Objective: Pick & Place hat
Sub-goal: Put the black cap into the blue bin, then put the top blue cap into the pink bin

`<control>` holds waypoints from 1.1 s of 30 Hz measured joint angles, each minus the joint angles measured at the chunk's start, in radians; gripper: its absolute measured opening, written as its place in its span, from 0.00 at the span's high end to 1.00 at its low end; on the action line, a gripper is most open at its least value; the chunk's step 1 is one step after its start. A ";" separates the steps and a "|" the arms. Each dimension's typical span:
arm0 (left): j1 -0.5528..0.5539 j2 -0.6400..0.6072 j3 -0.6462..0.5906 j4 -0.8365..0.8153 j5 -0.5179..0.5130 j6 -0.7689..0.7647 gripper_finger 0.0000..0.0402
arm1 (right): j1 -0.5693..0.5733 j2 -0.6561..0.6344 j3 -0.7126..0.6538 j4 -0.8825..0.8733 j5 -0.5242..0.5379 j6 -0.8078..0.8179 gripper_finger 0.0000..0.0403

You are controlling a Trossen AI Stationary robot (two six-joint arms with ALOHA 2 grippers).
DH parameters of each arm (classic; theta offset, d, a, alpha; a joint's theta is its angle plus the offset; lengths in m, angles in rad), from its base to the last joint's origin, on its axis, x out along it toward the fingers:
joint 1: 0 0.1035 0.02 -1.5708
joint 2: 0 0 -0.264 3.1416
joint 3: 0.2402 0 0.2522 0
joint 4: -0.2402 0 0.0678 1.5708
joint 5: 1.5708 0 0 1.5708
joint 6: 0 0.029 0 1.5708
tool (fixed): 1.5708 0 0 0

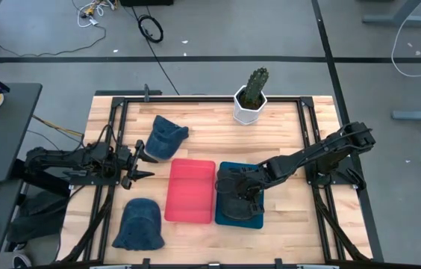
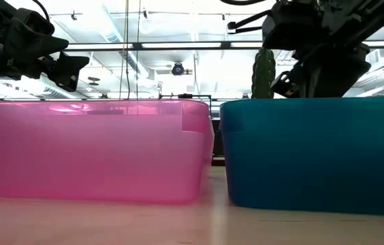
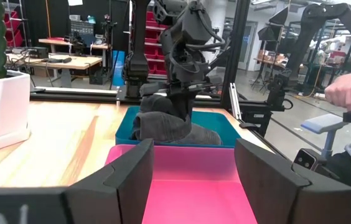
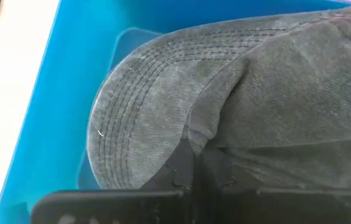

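A dark grey hat [image 4: 238, 93] sits in the blue bin [image 1: 255, 221], its brim [image 4: 138, 106] toward one bin wall. My right gripper [image 4: 195, 155] is over that bin [image 1: 234, 187] and shut on the hat. The pink bin [image 1: 190, 190] stands next to the blue one on its left. Two blue hats lie on the table: one [image 1: 167, 137] beyond the pink bin, one [image 1: 139, 224] near the front edge. My left gripper [image 1: 145, 159] hovers open left of the pink bin, between those two hats, pointing at the bins [image 3: 194, 165]. My right gripper pinches a raised fold of the grey hat's cloth [image 4: 195, 132] where the brim meets the crown. The fingers come from above, pointing down into the blue bin. The hat [image 3: 163, 121] stands bunched under them, its top above the bin's rim and its lower part inside.
A cactus in a white pot [image 1: 251, 97] stands near the table's far edge, behind the bins. Black frame rails [image 1: 311, 127] run along the table's sides. A person's hand [image 3: 343, 90] shows beyond the table in the left wrist view.
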 joint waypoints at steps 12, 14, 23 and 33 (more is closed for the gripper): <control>0.000 0.000 0.000 0.000 0.000 0.000 0.43 | -0.005 -0.007 -0.004 0.050 0.005 -0.059 0.81; 0.000 0.000 0.000 0.000 0.000 0.000 0.43 | -0.005 -0.023 -0.005 0.050 0.008 -0.059 0.77; 0.000 0.000 0.000 0.000 0.000 0.000 0.43 | -0.006 -0.155 -0.008 0.032 0.019 -0.052 0.59; 0.000 0.000 0.000 0.000 0.000 0.000 0.43 | -0.006 -0.329 -0.006 0.095 0.023 -0.075 0.53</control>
